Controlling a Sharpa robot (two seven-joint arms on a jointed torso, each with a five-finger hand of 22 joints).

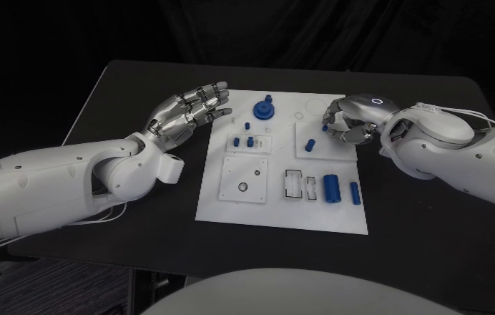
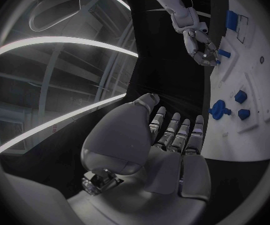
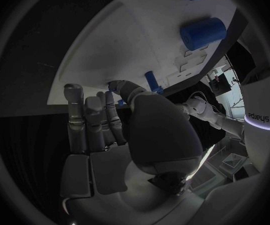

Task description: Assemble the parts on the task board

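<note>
On the black tabletop (image 1: 413, 236) lies the white task board (image 1: 284, 211), blue parts scattered across it. The left hand (image 1: 186, 114) hovers just off the board's left edge, fingers spread and empty. The right hand (image 1: 349, 120) curls over the board's upper right, fingertips at a small blue part (image 2: 223, 53).

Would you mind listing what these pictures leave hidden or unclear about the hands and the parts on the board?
- Right hand, head view: its curled fingers hide whether they grip the small blue piece beside them.
- Right wrist view: the thumb hides the fingertips' contact with the board.
- Left wrist view: the picture's edge cuts off the board's far side.
- Left hand is open, beside the board.
</note>
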